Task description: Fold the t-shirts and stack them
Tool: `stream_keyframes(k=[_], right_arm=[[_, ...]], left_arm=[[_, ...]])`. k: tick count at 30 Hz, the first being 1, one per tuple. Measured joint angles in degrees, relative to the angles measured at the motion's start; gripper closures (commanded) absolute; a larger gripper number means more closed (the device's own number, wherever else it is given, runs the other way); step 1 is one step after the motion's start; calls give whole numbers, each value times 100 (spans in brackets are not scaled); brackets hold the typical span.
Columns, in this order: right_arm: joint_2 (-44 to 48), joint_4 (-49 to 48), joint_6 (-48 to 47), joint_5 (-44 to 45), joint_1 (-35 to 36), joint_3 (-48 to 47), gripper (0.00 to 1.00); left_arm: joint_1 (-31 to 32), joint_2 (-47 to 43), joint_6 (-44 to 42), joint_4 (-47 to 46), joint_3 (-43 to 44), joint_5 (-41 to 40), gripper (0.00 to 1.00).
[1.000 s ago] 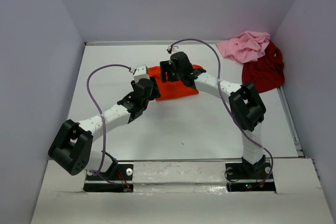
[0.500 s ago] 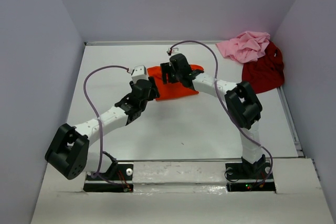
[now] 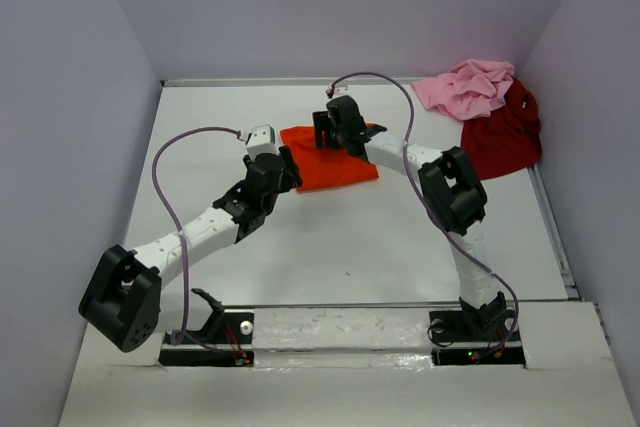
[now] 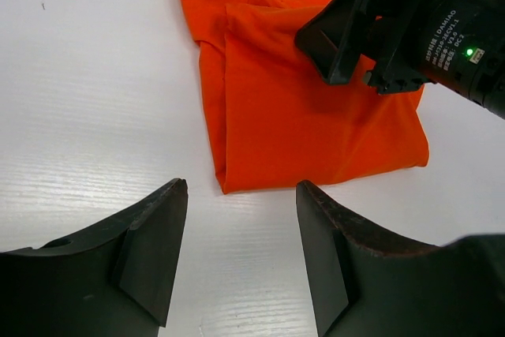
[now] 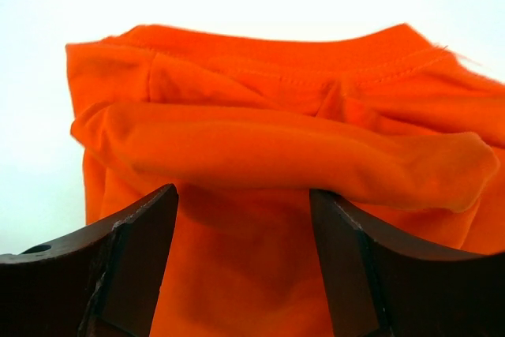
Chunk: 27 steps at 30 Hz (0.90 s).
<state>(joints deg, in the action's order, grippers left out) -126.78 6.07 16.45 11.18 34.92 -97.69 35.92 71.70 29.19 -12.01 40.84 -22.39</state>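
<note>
Top view: your folded orange t-shirt (image 3: 338,165) lies flat on the white table (image 3: 350,247), and everything else is placed from it. The left gripper (image 3: 283,160) sits at the shirt's left edge. The right gripper (image 3: 333,133) hangs over the shirt's far half, pointing down at the cloth. The pink t-shirt (image 3: 468,87) is a crumpled heap well off to the shirt's right, toward the back corner. The dark red t-shirt (image 3: 502,135) is bunched just beside the pink one, on its nearer side, and the two touch.

Left wrist view: your left gripper (image 4: 241,254) has its jaws spread wide with only bare table between them, so it holds nothing. The orange t-shirt (image 4: 292,124) lies just beyond the fingertips, apart from them, as a neat rectangle with a layered fold along its left side. The right gripper's black body covers the shirt's upper right corner.

Right wrist view: your right gripper (image 5: 245,262) is also wide open and grips nothing. Orange cloth (image 5: 276,155) fills the gap between the fingers, with a thick rolled fold running across just ahead of them and the collar seam beyond. You cannot tell from here whether the fingertips touch the fabric.
</note>
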Motion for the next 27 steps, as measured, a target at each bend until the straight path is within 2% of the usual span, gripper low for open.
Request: stream_keyframes(k=[9,14,20,27], right_arm=[[-391,136,-46,210,-127,-608,27],[-960,144,-90,286,-195,-1266,27],[-1572,586,55,144,-409,-2087,27],[-1552,807,168,22,-643,-2175,27]], left_arm=[[0,-24,4,-7,-162,39,33],[2,-22,7,-20,-188,98,33],[2,-28,13,-33,-234,142,33],[2,-57,28,-15,-295,157,33]])
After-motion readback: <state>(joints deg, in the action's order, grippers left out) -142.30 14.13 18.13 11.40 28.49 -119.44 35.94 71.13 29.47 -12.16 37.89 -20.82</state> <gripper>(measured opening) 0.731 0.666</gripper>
